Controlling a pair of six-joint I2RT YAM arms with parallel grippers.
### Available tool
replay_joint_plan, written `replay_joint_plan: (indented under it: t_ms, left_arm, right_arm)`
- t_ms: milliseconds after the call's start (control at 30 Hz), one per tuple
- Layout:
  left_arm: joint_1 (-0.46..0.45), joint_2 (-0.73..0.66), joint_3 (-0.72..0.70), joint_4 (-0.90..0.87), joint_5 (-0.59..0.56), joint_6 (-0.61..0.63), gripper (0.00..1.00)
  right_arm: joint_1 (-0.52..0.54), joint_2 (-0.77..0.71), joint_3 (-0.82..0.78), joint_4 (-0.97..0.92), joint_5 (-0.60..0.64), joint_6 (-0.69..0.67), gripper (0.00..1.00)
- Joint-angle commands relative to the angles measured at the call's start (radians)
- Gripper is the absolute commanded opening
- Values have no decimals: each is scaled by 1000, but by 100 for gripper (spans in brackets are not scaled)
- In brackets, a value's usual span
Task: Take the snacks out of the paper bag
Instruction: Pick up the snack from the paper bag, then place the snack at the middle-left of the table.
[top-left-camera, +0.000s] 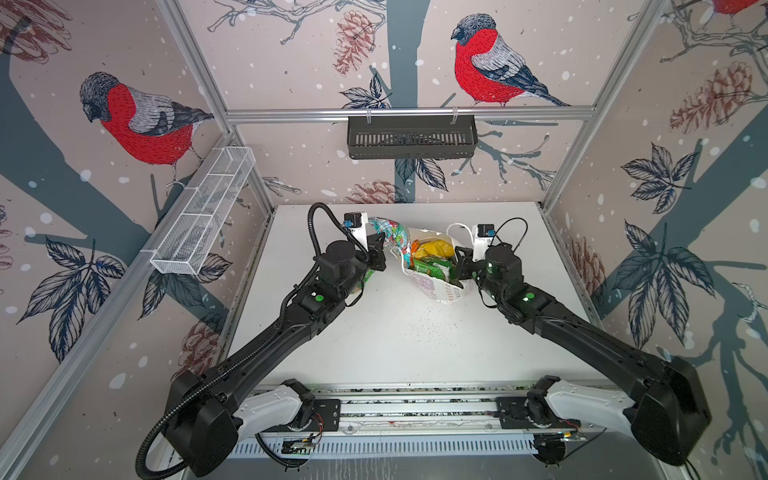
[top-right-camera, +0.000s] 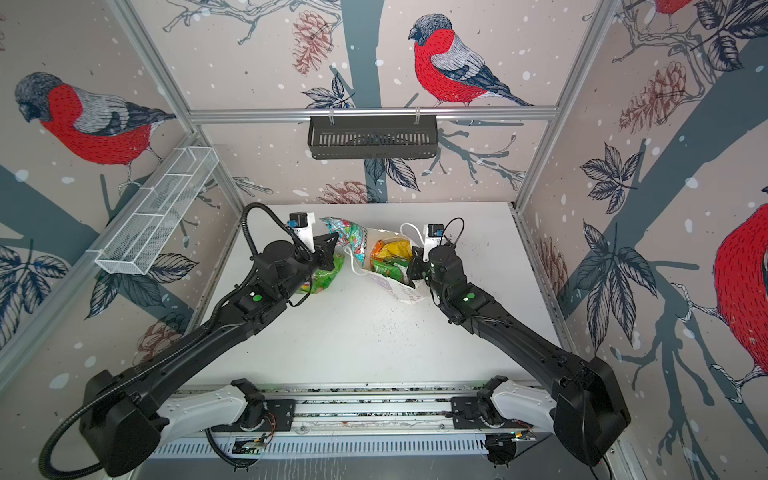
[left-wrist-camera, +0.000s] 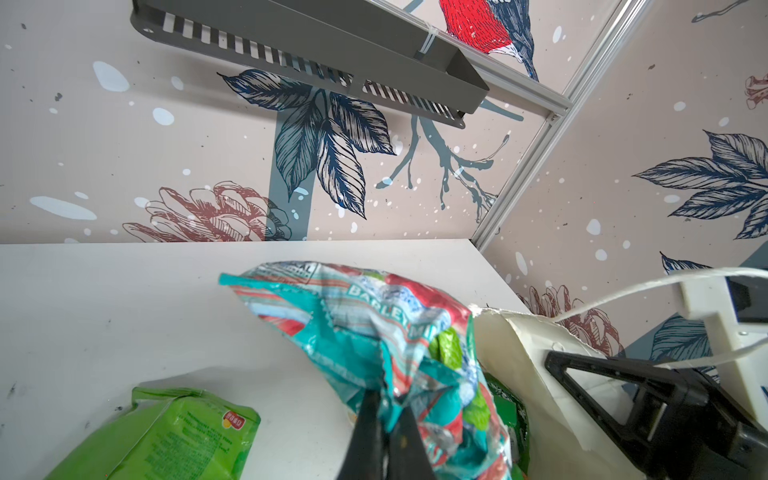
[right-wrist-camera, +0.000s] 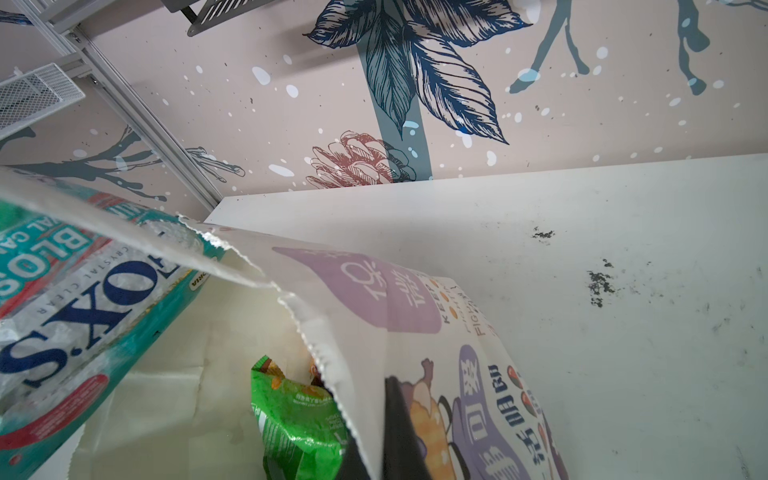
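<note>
Presently: left pincer (left-wrist-camera: 384, 440) clenched on teal packet (left-wrist-camera: 374, 328), held at the mouth of the paper bag (left-wrist-camera: 511, 353). Right pincer (right-wrist-camera: 374, 449) clamped on the bag's rim, inner green packet (right-wrist-camera: 295, 419) just beside it. Farther off, on the left pincer's side away from the bag, loose green packet (left-wrist-camera: 174, 432) lies on the table (left-wrist-camera: 104, 311).

White table (top-left-camera: 399, 353), scattered dark specks near centre. Paper bag (top-left-camera: 440, 291) lies at 1 o'clock. Green snack packet (top-right-camera: 327, 275) flat at 10 o'clock, apart from bag.
</note>
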Motion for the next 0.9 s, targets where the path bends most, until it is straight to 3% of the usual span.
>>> replay_joint_plan:
  t_ms: [0, 867]
  left_arm:
    - [13, -12, 3, 30, -29, 11, 0]
    - [117, -21, 67, -9, 76, -62, 0]
  right_arm:
    - [-2, -5, -6, -3, 6, 10, 0]
    - [-61, -17, -30, 41, -66, -1, 0]
